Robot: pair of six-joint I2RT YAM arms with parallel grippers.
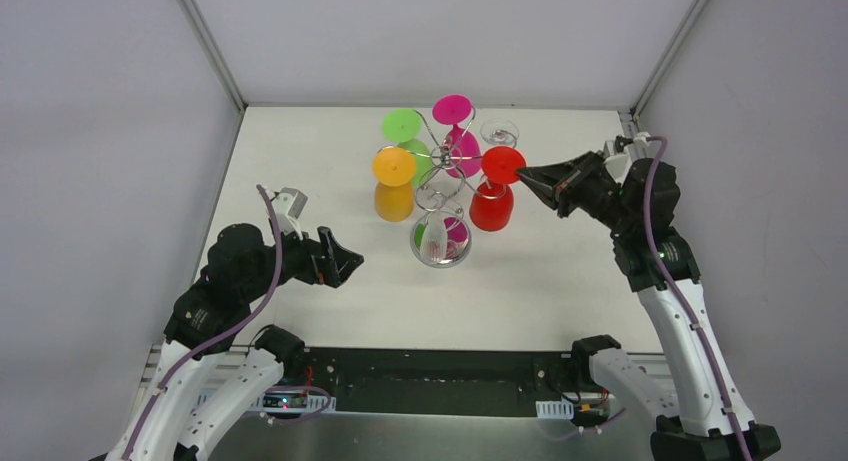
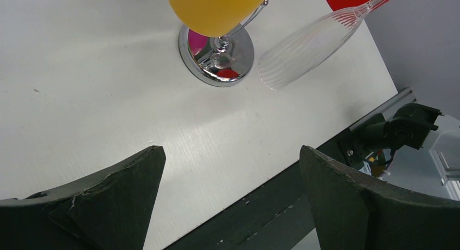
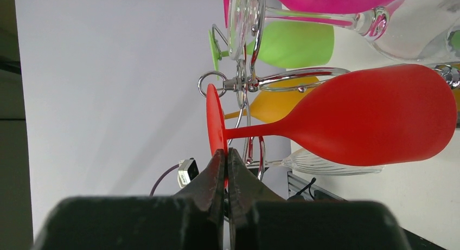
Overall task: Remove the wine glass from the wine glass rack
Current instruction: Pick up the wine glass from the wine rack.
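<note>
red wine glass (image 3: 369, 117) hangs bowl-down on the wine glass rack (image 1: 441, 167) on the table (image 1: 300, 181) | we judge it light, slick, fragile; best held by foot or stem | right jaws pinch its foot rim | left jaws wide, empty

Chrome rack (image 2: 241, 55), matt red glass (image 3: 369, 117)

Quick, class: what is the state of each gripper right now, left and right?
Left gripper: open, holding nothing.
Right gripper: closed on the foot of the red wine glass.
</note>
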